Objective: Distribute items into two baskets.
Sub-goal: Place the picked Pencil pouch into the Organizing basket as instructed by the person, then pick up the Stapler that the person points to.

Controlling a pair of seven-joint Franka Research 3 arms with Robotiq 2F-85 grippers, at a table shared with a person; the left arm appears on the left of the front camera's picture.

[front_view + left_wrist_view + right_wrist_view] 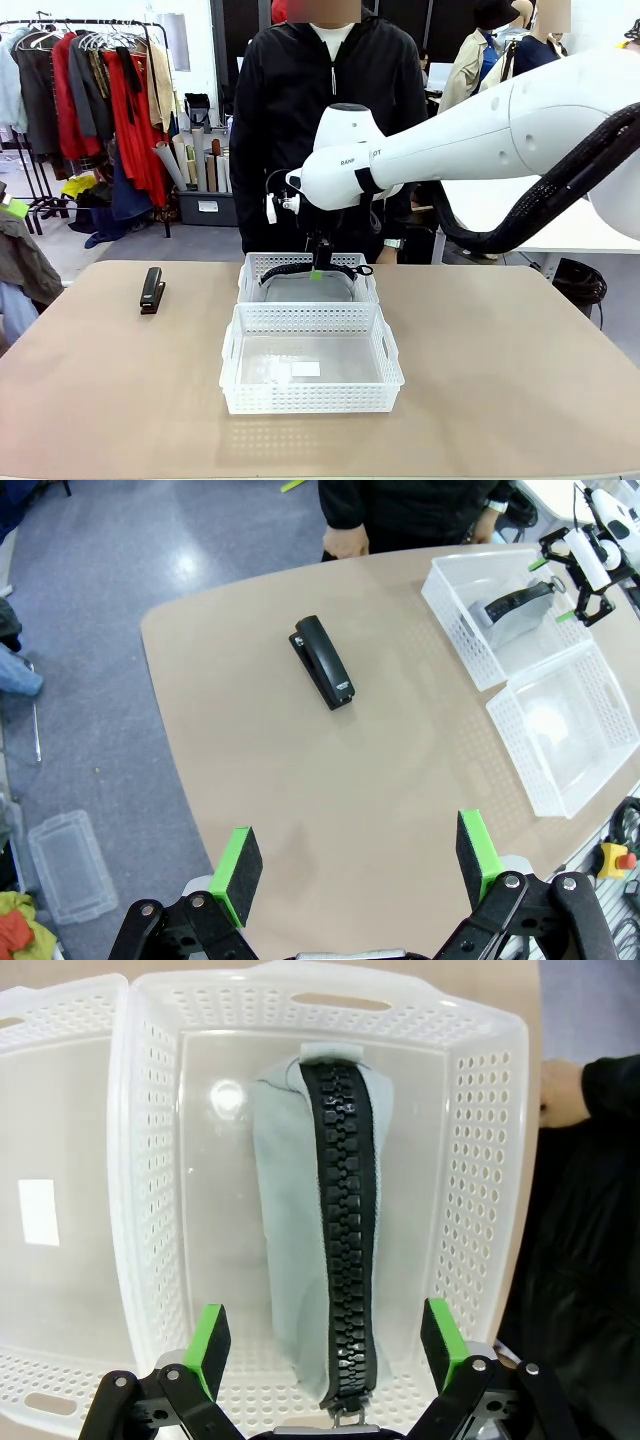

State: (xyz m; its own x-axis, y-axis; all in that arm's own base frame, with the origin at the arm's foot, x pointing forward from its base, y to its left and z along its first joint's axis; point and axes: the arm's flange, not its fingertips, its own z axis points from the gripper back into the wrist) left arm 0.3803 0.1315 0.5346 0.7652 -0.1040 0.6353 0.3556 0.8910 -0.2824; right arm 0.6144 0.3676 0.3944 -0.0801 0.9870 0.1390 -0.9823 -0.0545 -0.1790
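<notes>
Jaws apart over pouch, stapler aside

Grey pouch lies inside far basket; black stapler outside.

Your front view looks across the table from the robot's side, with the far basket at middle distance. Your left wrist view looks down from high, well away from the far basket. Your right wrist view hangs close, straight above the far basket. All three share it.
</notes>
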